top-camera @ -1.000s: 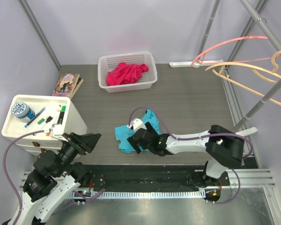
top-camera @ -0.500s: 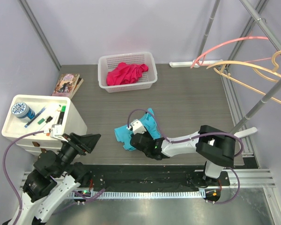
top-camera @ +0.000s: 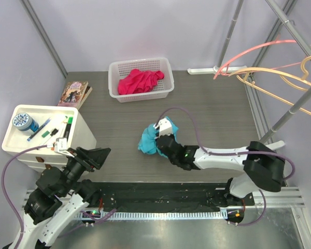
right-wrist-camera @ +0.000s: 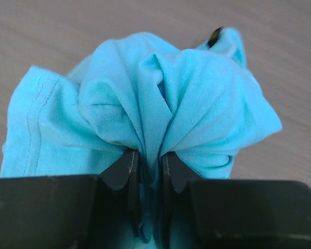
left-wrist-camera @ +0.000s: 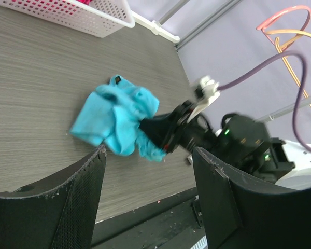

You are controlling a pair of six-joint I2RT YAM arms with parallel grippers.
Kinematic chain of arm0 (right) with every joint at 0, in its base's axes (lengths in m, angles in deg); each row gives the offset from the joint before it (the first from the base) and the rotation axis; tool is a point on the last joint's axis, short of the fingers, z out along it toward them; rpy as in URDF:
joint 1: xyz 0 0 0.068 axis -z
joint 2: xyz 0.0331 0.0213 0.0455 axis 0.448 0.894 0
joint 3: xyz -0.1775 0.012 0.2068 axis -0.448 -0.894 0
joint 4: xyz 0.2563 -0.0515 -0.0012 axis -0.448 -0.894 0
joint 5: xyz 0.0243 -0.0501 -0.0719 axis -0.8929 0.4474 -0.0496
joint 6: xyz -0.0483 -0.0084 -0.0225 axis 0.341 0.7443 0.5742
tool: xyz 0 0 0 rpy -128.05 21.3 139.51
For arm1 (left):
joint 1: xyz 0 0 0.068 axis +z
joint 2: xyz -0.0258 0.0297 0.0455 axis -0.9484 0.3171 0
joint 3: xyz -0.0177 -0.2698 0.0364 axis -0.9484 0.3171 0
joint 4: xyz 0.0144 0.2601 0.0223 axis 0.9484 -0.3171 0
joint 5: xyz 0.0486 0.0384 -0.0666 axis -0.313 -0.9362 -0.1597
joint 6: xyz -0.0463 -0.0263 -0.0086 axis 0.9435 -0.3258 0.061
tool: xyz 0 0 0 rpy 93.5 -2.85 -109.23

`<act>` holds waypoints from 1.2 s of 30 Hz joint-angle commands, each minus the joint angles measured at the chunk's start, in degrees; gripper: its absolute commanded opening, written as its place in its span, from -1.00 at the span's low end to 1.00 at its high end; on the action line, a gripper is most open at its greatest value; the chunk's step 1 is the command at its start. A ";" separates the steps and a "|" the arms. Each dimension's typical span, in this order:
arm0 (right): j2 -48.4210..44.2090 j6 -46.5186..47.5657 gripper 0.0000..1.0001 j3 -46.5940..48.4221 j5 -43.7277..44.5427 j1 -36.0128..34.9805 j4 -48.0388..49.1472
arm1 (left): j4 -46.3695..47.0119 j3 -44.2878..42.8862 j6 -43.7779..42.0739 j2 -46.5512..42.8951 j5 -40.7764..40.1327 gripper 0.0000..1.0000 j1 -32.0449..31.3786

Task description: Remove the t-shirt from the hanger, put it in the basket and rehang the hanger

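Observation:
The teal t-shirt (top-camera: 146, 141) is bunched into a wad near the middle of the dark table, and no hanger is inside it. My right gripper (top-camera: 157, 142) is shut on a pinched fold of it. In the right wrist view the cloth (right-wrist-camera: 145, 93) bulges out above both fingertips (right-wrist-camera: 129, 161) of that gripper (right-wrist-camera: 150, 156). A pink hanger (top-camera: 259, 49) and orange hangers (top-camera: 280, 73) hang bare on the rail at the far right. My left gripper (top-camera: 96, 155) stands open at the near left, apart from the shirt (left-wrist-camera: 116, 118), nothing between its fingers (left-wrist-camera: 83, 181).
A white basket (top-camera: 166, 88) holding a pink garment stands at the back. Books (top-camera: 75, 93) lie at the back left. A white cabinet (top-camera: 26, 145) topped with pens and a tin stands at the left. The slanted rail pole (top-camera: 295, 106) runs along the right side.
My right gripper has shut on the t-shirt, gathered it from a flat spread into a wad, and drawn it up and slightly back. The left arm has not moved.

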 commanded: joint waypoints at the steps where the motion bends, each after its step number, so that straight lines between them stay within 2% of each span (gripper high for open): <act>1: -7.79 2.11 -0.98 4.80 -2.09 7.24 9.87 | 0.63 -1.95 -1.82 -0.91 -0.84 0.37 -0.09; 4: -7.45 6.32 -0.99 10.06 -5.53 10.51 13.83 | 0.80 -2.13 -2.43 1.09 -1.02 0.37 -0.09; 9: 1.24 13.00 -0.99 29.92 -10.19 16.75 13.84 | 1.07 -2.83 -2.43 3.57 -0.14 0.37 -0.09; 14: 17.12 15.12 -0.98 49.23 -15.80 22.89 13.94 | 1.15 -3.97 -1.91 4.54 0.65 0.37 -0.09; 16: 21.98 16.35 -0.99 54.00 -18.63 24.49 14.02 | 1.15 -4.06 -1.47 4.98 0.83 0.36 -0.09; 17: 28.18 17.05 -0.99 59.51 -19.77 25.10 13.41 | 1.15 -3.97 -1.21 4.98 1.26 0.36 -0.09; 19: 34.71 17.15 -0.93 65.60 -20.30 27.04 9.38 | 1.42 -3.80 -0.42 5.33 1.70 0.36 -0.09; 20: 40.84 17.15 -0.85 71.63 -20.92 27.65 7.80 | 1.51 -3.62 -0.24 5.42 1.96 0.36 -0.09; 21: 44.38 17.15 -0.64 74.83 -22.05 28.96 3.78 | 1.77 -3.45 -0.06 5.42 1.97 0.36 -0.09; 22: 47.37 16.88 -0.54 81.12 -22.76 29.41 1.48 | 2.12 -3.10 0.11 5.51 2.14 0.35 -0.09; 23: 52.97 16.97 -0.25 84.06 -23.38 29.76 -2.90 | 2.47 -2.75 0.38 5.42 2.23 0.35 -0.09; 25: 56.62 17.15 0.15 90.55 -23.03 30.29 -6.27 | 3.96 -1.87 0.73 5.86 2.58 0.35 -0.09; 26: 58.37 17.15 0.64 91.90 -22.51 30.30 -9.76 | 4.49 -1.60 0.64 6.12 3.02 0.35 -0.09; 29: 55.25 17.15 0.91 90.34 -19.53 30.30 -9.80 | 5.37 -1.25 0.38 8.31 3.55 0.36 -0.09; 33: 45.86 17.14 0.96 82.80 -18.29 30.21 -9.01 | 7.57 0.24 0.55 10.34 5.04 0.35 -0.09; 36: 39.78 16.88 0.99 81.36 -19.34 29.95 -11.89 | 10.37 2.61 1.52 11.13 5.48 0.35 -0.09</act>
